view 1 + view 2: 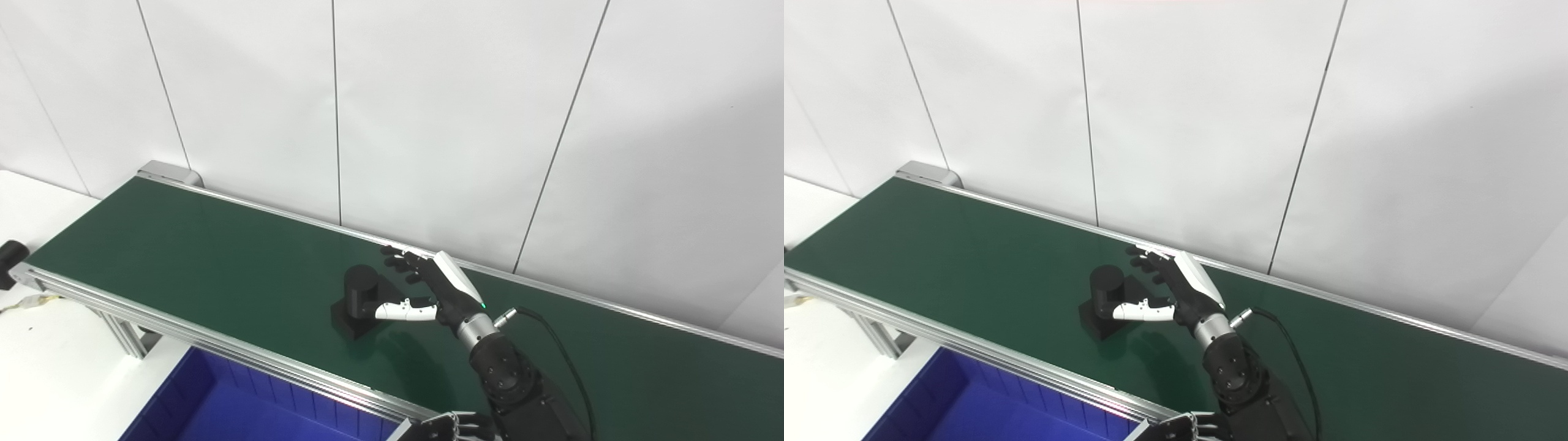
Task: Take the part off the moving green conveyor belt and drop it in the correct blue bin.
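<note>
In the left eye view, the black part (358, 301) sat mid-belt on the green conveyor (184, 257). The right hand (438, 288) lay at its three o'clock, fingers spread, thumb touching it. In the right eye view, the blue bin (968, 410) lay at the part's seven o'clock; the left hand (1182, 427) showed too little to tell its fingers.

The belt (184, 245) is a plain dark green, edged by silver metal rails (202, 343). The part (358, 300) on it is black all over, with no markings. The right hand (429, 288) is mostly black, with a white back panel, a white thumb (404, 310), a small green light near the wrist and a silver wrist ring. The bin (245, 410) is deep blue with ribbed walls. The wall (459, 110) behind is white, crossed by thin dark seams.
</note>
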{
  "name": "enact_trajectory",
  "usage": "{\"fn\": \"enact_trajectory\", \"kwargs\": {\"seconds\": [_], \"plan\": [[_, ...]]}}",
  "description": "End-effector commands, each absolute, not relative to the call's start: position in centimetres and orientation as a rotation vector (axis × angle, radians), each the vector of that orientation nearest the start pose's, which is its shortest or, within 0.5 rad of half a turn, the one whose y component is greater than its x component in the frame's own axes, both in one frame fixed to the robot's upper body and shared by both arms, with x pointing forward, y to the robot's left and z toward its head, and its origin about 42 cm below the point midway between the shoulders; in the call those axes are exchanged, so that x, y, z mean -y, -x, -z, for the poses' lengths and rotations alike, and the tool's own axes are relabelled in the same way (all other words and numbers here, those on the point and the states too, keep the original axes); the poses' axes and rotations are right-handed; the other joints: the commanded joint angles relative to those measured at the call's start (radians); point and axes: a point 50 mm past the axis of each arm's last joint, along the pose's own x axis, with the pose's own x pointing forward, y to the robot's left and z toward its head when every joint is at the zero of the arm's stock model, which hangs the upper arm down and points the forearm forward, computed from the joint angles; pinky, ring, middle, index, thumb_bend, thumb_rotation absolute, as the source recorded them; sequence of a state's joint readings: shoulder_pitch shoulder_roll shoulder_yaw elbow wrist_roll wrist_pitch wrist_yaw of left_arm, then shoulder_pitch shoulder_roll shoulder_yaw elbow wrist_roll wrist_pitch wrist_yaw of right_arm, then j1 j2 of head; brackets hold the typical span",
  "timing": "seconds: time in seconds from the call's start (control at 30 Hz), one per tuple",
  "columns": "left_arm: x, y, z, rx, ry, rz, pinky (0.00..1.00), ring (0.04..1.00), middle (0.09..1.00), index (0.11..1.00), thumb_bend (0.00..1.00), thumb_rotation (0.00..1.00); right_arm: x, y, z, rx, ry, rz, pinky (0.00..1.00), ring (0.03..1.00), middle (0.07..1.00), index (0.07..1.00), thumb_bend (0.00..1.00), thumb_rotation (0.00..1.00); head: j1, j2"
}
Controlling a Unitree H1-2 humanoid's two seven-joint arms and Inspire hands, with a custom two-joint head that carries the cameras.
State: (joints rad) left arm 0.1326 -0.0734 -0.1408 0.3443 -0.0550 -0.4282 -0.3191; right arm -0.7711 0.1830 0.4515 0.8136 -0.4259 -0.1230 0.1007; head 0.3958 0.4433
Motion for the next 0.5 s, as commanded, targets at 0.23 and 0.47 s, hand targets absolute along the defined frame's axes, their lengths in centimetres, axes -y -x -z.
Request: {"fn": "enact_trajectory", "kwargs": {"seconds": [0.23, 0.47], "plan": [[-13.0, -21.6, -1.8, 0.055, 0.136, 0.388, 0.62, 0.679, 0.737, 0.760, 1.00, 0.13, -7.0, -43.4, -17.2, 0.288, 0.640, -0.783, 0.75, 0.815, 0.818, 0.852, 0.83, 0.44, 0.002, 0.002], [-13.0, -21.4, -1.9, 0.058, 0.143, 0.390, 0.63, 0.680, 0.735, 0.757, 0.99, 0.12, -6.7, -43.7, -16.2, 0.248, 0.633, -0.759, 0.77, 0.826, 0.810, 0.844, 0.81, 0.42, -0.004, 0.004]]}}
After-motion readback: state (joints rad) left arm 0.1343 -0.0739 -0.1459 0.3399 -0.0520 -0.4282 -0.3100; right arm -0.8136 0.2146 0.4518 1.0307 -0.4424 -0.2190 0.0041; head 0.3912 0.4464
